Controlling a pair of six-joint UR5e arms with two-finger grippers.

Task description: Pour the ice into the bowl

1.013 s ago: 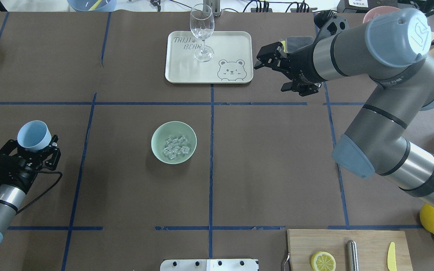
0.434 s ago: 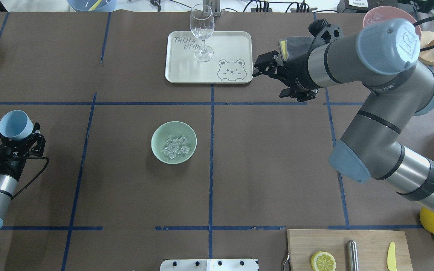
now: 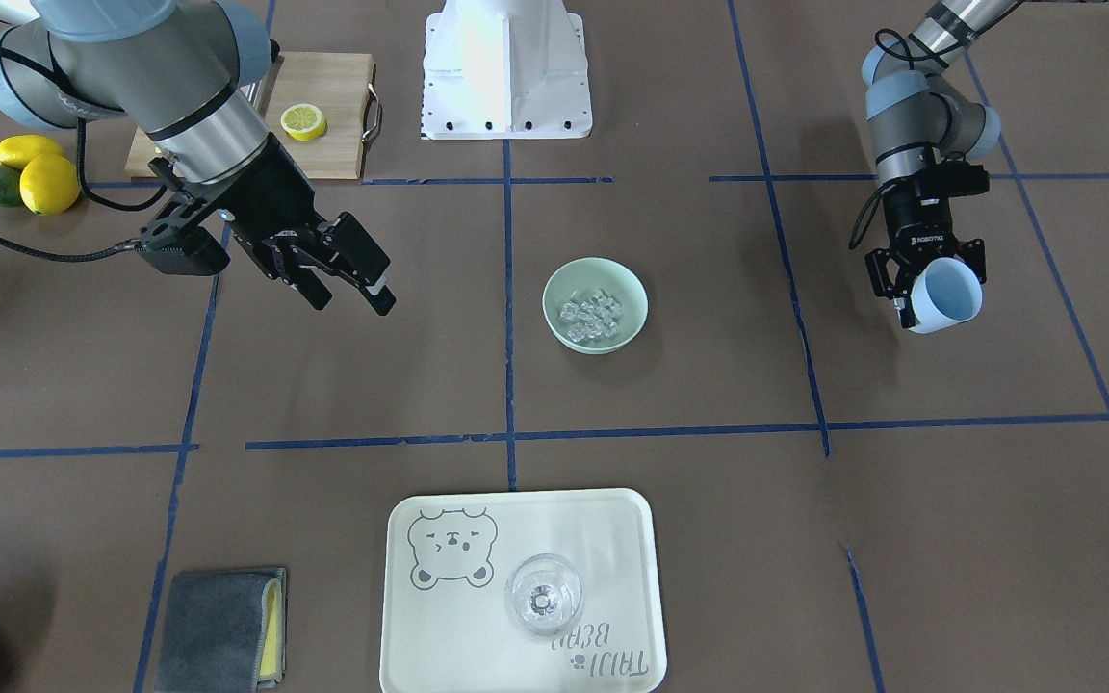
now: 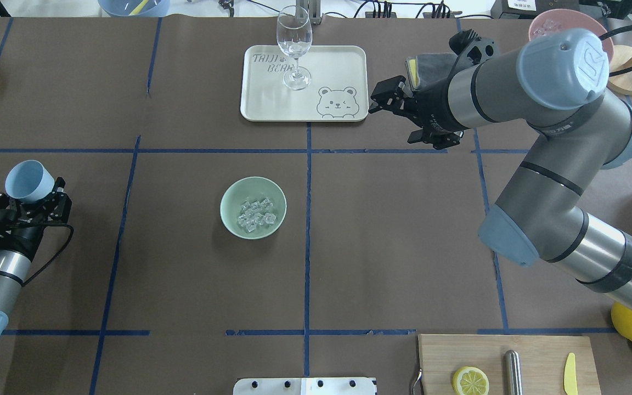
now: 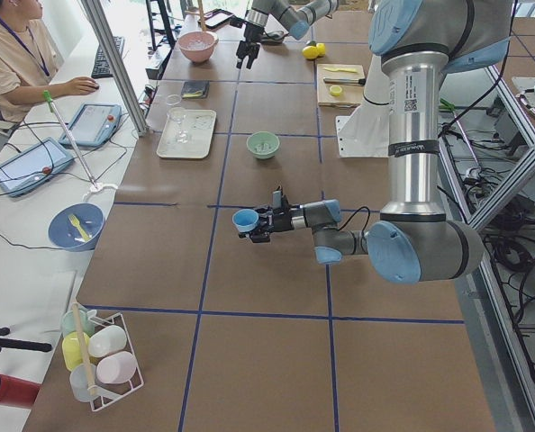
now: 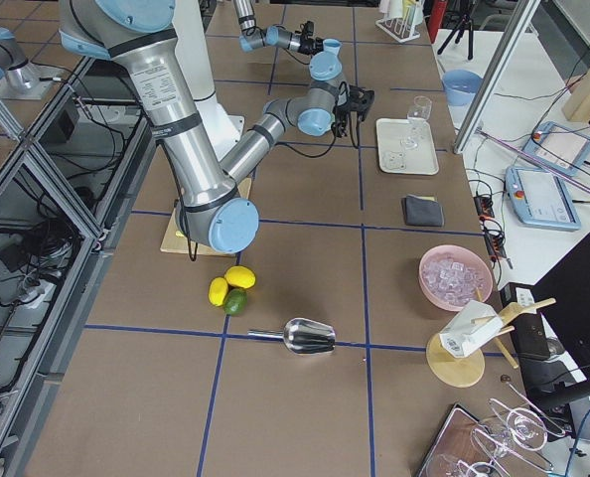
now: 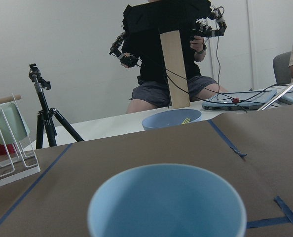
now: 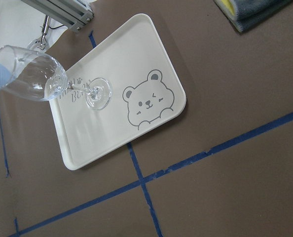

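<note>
The mint-green bowl (image 4: 228,200) stands near the table's middle with the ice (image 4: 256,213) lying inside it; both also show in the front view, bowl (image 3: 555,287) and ice (image 3: 591,316). My left gripper (image 4: 32,197) is shut on a light blue cup (image 4: 29,181) at the table's left edge, well apart from the bowl. The cup's inside looks empty in the left wrist view (image 7: 166,202). My right gripper (image 3: 352,300) is open and empty, hovering right of the tray.
A white bear tray (image 4: 338,66) with a wine glass (image 4: 294,44) is at the back. A cutting board (image 4: 535,351) with a lemon slice (image 4: 470,380) is at front right, lemons (image 4: 631,320) beside it. A pink-rimmed container (image 4: 546,22) and a grey cloth (image 3: 218,626) are back right.
My left arm has pulled the blue cup left and away from the bowl, then drifted slightly back right. My right gripper has barely moved.
</note>
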